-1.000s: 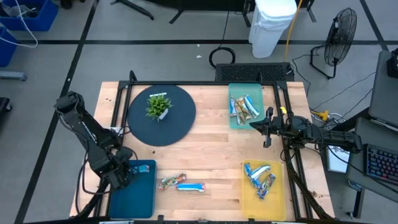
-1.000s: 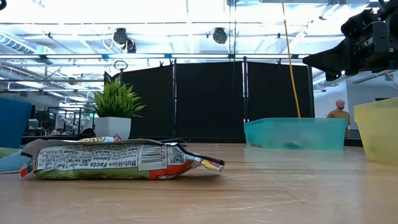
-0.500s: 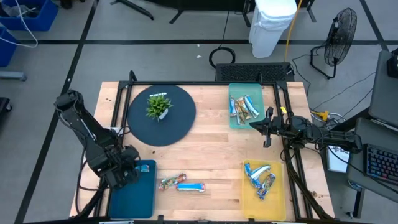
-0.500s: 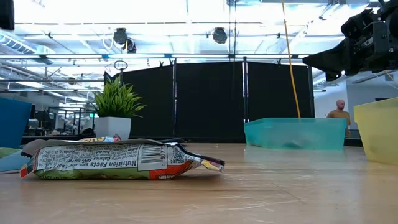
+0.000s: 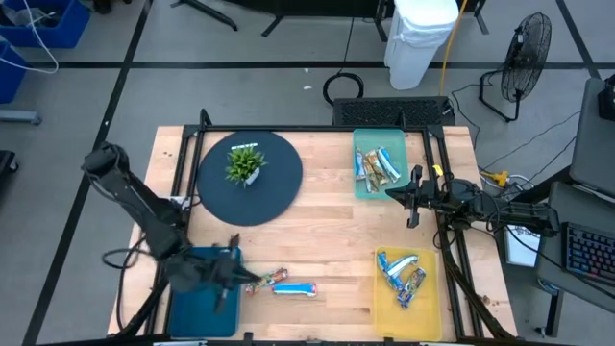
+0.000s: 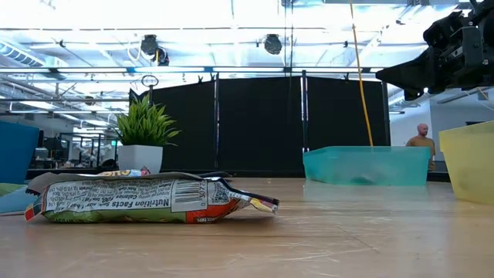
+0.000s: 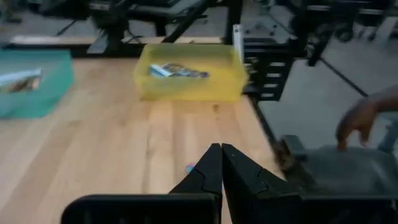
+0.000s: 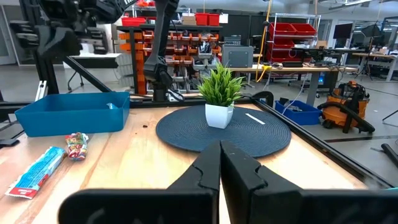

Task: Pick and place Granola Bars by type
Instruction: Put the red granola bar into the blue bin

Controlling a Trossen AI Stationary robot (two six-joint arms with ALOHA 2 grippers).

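Two loose granola bars lie flat on the wood near the table's near edge: a multicoloured one (image 5: 263,281) (image 8: 76,144) and a blue-and-white one (image 5: 296,288) (image 8: 40,170). The low view shows a bar's printed wrapper (image 6: 147,199) up close. More bars sit in the teal tray (image 5: 378,165) and the yellow tray (image 5: 405,279) (image 7: 186,73). My left gripper (image 5: 235,278) (image 7: 219,155) is shut, over the blue tray's (image 5: 204,298) right edge, just left of the multicoloured bar, touching nothing. My right gripper (image 5: 413,198) (image 8: 219,155) waits shut between the teal and yellow trays.
A potted plant (image 5: 245,163) stands on a round dark mat (image 5: 250,178) at the far left. A black frame rail (image 5: 317,131) runs along the far edge. A person's hand (image 7: 360,121) shows beyond the table's near edge. Bare wood lies in the middle (image 5: 336,231).
My left arm has swung from the blue tray's left side toward the table's right, turning so its gripper now points rightward over the tray's right edge beside the loose bars. The bars and my right arm have kept still.
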